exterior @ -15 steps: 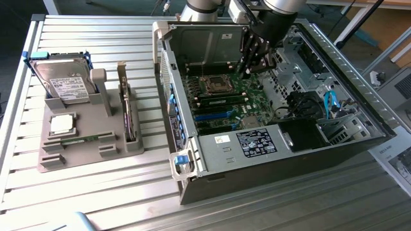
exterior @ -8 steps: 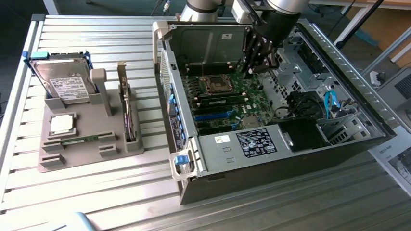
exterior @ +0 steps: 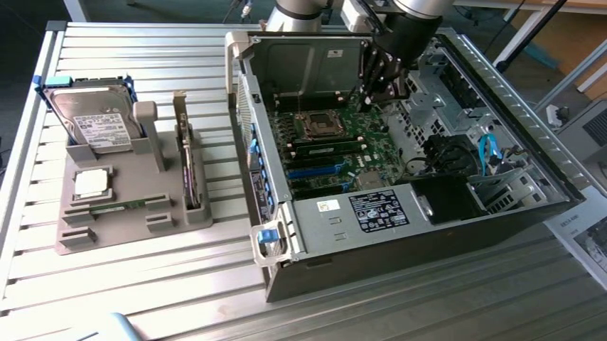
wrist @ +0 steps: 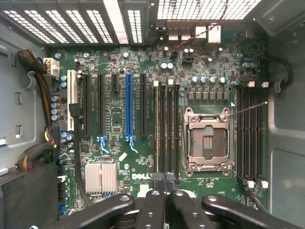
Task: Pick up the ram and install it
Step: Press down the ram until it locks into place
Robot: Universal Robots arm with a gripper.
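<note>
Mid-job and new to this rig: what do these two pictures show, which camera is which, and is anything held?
One picture comes from a camera off the arm: a robot arm reaches into an open computer case on a slatted table. Beside the case, a grey holder carries a hard drive, a processor chip, a ram stick and an upright expansion card. The other comes from the wrist, facing the motherboard and its memory slots. The pincer is shut; whether it grips anything I cannot tell.
</note>
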